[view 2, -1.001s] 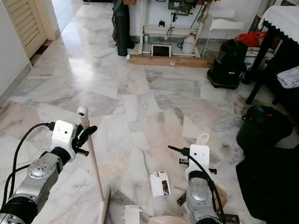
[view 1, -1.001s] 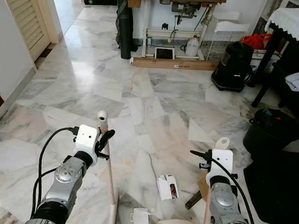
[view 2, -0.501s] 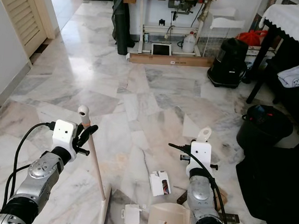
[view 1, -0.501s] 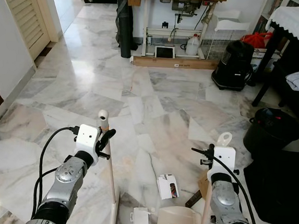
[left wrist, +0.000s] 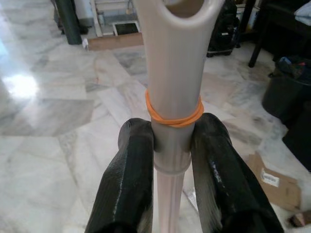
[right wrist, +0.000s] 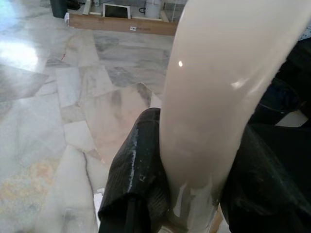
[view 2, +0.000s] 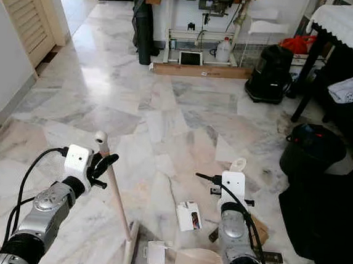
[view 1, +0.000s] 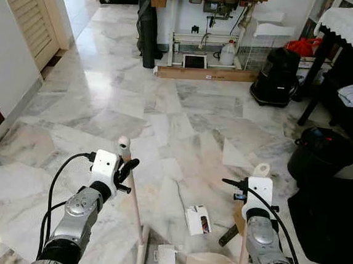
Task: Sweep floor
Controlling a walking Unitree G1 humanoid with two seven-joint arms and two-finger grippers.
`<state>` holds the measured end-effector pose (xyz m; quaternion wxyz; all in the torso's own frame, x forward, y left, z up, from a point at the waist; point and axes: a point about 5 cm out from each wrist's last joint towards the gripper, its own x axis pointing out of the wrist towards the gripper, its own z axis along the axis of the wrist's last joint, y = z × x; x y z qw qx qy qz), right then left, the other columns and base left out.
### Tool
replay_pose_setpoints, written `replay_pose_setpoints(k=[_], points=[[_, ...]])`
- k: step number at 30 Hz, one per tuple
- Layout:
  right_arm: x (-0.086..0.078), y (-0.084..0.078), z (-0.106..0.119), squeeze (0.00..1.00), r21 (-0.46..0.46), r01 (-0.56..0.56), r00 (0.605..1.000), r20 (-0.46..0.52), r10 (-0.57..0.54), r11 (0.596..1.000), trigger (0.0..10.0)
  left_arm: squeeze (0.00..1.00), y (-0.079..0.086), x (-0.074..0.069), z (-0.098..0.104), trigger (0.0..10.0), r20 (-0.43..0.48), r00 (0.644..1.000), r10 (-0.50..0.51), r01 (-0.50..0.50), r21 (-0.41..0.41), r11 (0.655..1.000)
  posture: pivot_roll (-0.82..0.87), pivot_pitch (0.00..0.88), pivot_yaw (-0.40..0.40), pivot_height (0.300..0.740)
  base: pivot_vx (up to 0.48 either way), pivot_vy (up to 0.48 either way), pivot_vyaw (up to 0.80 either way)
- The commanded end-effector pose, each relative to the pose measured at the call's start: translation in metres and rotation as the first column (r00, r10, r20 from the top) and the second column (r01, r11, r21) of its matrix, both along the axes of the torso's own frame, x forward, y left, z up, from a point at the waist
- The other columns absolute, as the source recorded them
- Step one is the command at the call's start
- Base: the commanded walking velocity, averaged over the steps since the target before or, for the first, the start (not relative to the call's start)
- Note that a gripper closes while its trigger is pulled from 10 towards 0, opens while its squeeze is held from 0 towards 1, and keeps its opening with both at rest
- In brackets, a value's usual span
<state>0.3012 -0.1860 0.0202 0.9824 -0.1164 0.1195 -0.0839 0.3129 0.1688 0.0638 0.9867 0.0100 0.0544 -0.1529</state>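
left wrist view, left end effector (left wrist: 170, 160) gripping broom handle (left wrist: 174, 92)

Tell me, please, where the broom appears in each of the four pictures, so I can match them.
Left eye view: the broom slants from the left hand down to the lower edge.
Right eye view: the same slant, left of centre.
Left wrist view: its handle stands upright between the black fingers, with an orange band.
Right wrist view: not in it.
Shared landmark: the white paper scrap on the floor.
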Motion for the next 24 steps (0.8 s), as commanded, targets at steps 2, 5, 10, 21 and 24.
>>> replay_pose_setpoints(k=[2, 5, 10, 21, 24], points=[[-0.009, 0.001, -0.013, 0.0, -0.026, -0.016, 0.997, -0.08, 0.014, 1.0, 10.0, 0.0, 0.002, -0.003, -0.007, 10.0, -0.05, 0.999, -0.013, 0.011, -0.037, 0.999, 0.04, 0.0, 0.011, 0.74, 0.0, 0.0, 0.0], [-0.009, 0.001, -0.013, 0.0, -0.028, -0.022, 0.997, -0.078, 0.02, 0.999, 10.0, 0.0, -0.002, -0.003, -0.008, 10.0, -0.079, 0.995, -0.06, 0.055, -0.072, 0.996, 0.04, 0.0, 0.008, 0.74, 0.0, 0.0, 0.0], [-0.008, 0.002, -0.012, 0.0, -0.032, -0.03, 0.996, -0.079, 0.028, 0.999, 10.0, 0.0, -0.012, -0.009, -0.014, 10.0, -0.167, 0.963, -0.209, 0.196, -0.091, 0.976, 0.04, 0.0, 0.005, 0.74, 0.0, 0.0, 0.0], [-0.006, 0.006, -0.011, 0.0, -0.03, -0.039, 0.996, -0.081, 0.036, 0.999, 10.0, 0.0, -0.022, -0.006, 0.015, 10.0, -0.131, 0.917, -0.377, 0.319, -0.327, 0.89, 0.05, 0.0, 0.012, 0.74, 0.0, 0.0, 0.0], [-0.005, 0.009, -0.011, 0.0, -0.026, -0.04, 0.996, -0.079, 0.038, 0.999, 10.0, 0.0, -0.021, -0.004, 0.022, 10.0, -0.111, 0.918, -0.38, 0.317, -0.37, 0.873, 0.06, 0.0, 0.016, 0.74, 0.0, 0.0, 0.0]])
